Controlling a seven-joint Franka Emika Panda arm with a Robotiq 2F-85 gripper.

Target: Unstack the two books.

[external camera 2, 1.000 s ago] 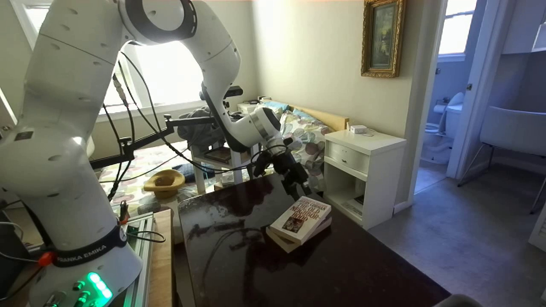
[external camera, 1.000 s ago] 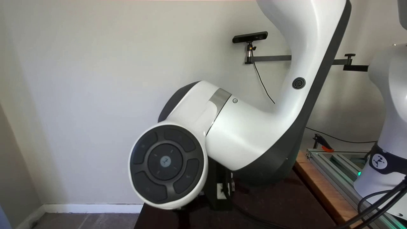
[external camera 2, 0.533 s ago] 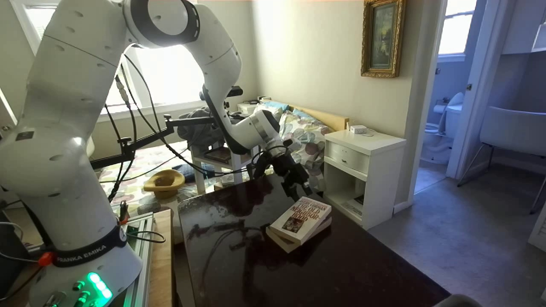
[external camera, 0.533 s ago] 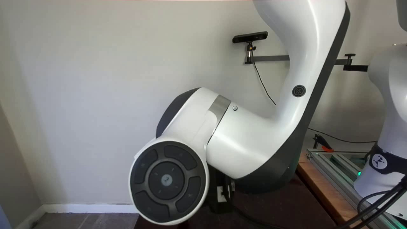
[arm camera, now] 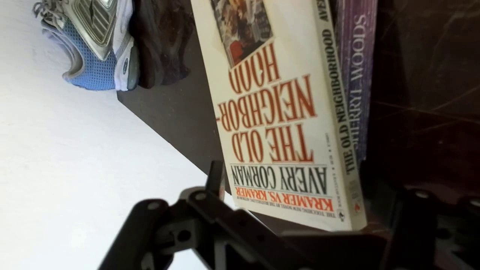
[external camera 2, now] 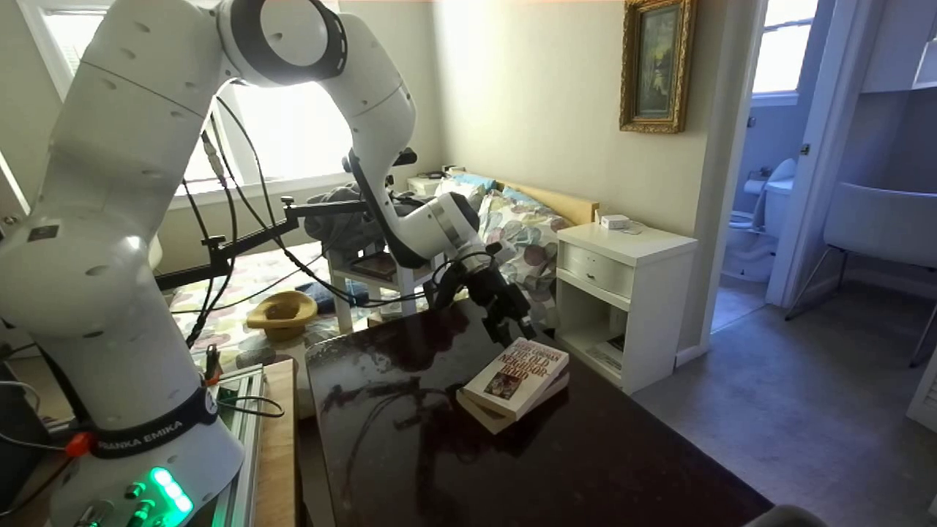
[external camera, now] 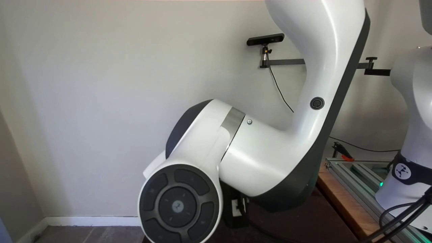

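The top book point(external camera 2: 516, 377) has a beige cover with reddish lettering. It lies on the lower book point(external camera 2: 484, 419) on the dark table, and the two are slightly turned against each other. In the wrist view the top book point(arm camera: 270, 112) fills the middle, and the lower book point(arm camera: 359, 67) shows only its purple spine beside it. My gripper point(external camera 2: 511, 333) is open at the far end of the stack. In the wrist view its fingers point(arm camera: 292, 176) stand apart on either side of the top book's end. Contact cannot be told. An exterior view shows only the arm, with the books out of view.
The glossy dark table point(external camera 2: 622, 468) bears the books, and its edge runs close behind the gripper. A blue-grey sneaker point(arm camera: 95, 48) is at the table edge in the wrist view. A white nightstand point(external camera 2: 659, 293) stands just beyond the table. A cable hangs along the arm.
The arm has moved downward over the last second. The gripper has come slightly lower at the books' end. The books have not moved.
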